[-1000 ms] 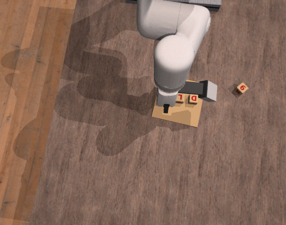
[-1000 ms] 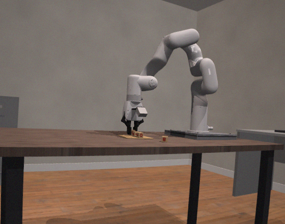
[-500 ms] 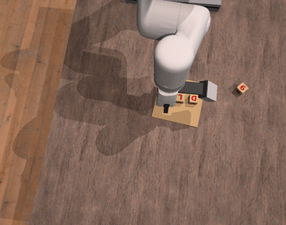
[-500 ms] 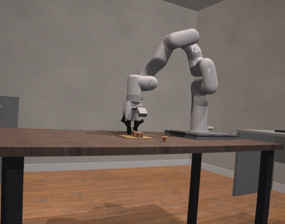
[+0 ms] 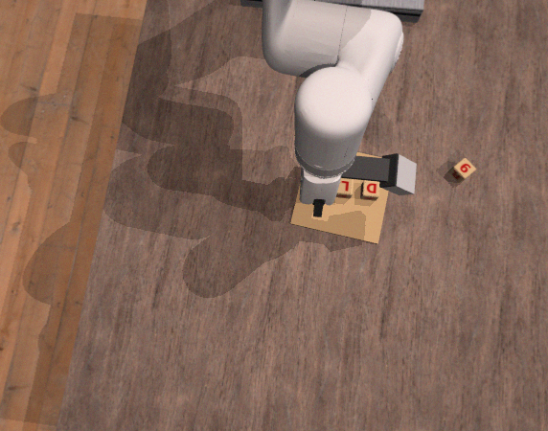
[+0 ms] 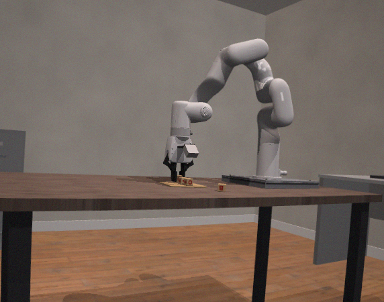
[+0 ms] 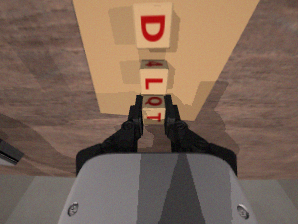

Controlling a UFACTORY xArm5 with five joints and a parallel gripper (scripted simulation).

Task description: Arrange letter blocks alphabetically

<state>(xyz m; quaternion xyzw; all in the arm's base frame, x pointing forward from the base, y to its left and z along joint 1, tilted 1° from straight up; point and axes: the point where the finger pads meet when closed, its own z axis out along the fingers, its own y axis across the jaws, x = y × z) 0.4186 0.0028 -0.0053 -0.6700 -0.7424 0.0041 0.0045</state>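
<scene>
Gripper [image 7: 152, 122] clamped on the T block [image 7: 152, 107] at the near end of the mat [image 7: 210, 55].

Black fingers press the T block's two sides, its letter on top, low over the mat's near edge. Toward 12 o'clock in the wrist view the L block [image 7: 153, 76] lies just beyond it, then the D block [image 7: 154, 27], all in one line. From above, the 9 block [image 5: 464, 169] lies on the tabletop [image 5: 274, 335], off the mat toward 3 o'clock.
</scene>
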